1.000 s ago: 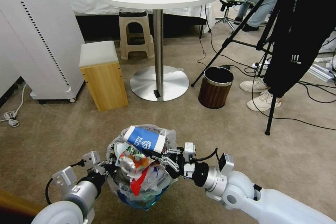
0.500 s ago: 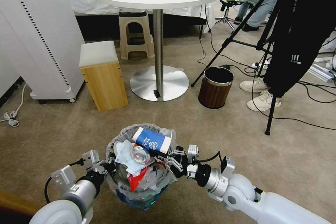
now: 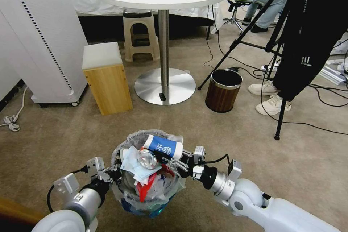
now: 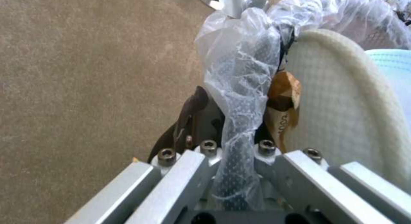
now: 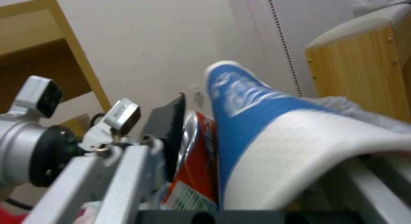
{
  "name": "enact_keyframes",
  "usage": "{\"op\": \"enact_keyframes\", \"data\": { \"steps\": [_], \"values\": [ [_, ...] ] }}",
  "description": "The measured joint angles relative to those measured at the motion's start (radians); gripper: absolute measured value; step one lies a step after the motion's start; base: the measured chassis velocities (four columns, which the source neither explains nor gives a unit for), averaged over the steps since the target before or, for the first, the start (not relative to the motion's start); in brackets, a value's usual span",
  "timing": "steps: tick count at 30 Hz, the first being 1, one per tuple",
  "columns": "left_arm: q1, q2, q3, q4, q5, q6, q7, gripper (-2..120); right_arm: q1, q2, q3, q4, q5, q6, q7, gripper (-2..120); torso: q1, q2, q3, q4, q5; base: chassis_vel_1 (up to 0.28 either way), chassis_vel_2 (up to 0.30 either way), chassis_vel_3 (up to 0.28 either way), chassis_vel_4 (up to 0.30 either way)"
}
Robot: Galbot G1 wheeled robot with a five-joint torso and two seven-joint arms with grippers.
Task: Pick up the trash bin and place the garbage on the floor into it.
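Beige carpet spreads under the trash bin [image 3: 146, 185], which sits low in the head view between both arms. Its liner bag hides most of the mesh. At nine o'clock the left gripper [image 3: 110, 174] is clamped on the bagged rim [image 4: 240, 99]. At three o'clock the right gripper [image 3: 174, 159] is letting go of the blue-white paper cup [image 3: 163, 146] over the heaped garbage [image 3: 145, 168]. A brown bin [image 3: 223, 90] stands at one o'clock, well apart.
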Motion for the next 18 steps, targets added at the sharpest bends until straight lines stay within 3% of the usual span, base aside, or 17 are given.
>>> {"op": "enact_keyframes", "data": {
  "steps": [10,12,18],
  "values": [
    [-0.003,-0.003,0.001,0.000,0.001,0.001,0.001,1,0.010,-0.006,0.002,0.016,0.002,-0.005,0.010,82,0.000,0.000,0.000,0.0000,-0.0001,0.000,0.000,0.000,0.000],
    [-0.001,-0.007,0.010,0.002,0.006,0.002,0.001,1,0.010,-0.014,0.002,0.025,0.000,-0.015,0.029,93,0.000,0.000,0.000,-0.0001,-0.0001,0.000,0.000,0.000,0.000],
    [0.001,-0.012,0.019,0.002,0.013,0.003,0.002,1,0.019,-0.032,-0.012,0.029,-0.006,-0.019,0.038,100,0.000,0.000,0.000,0.0000,-0.0001,0.000,0.000,0.000,0.000]
  ]
}}
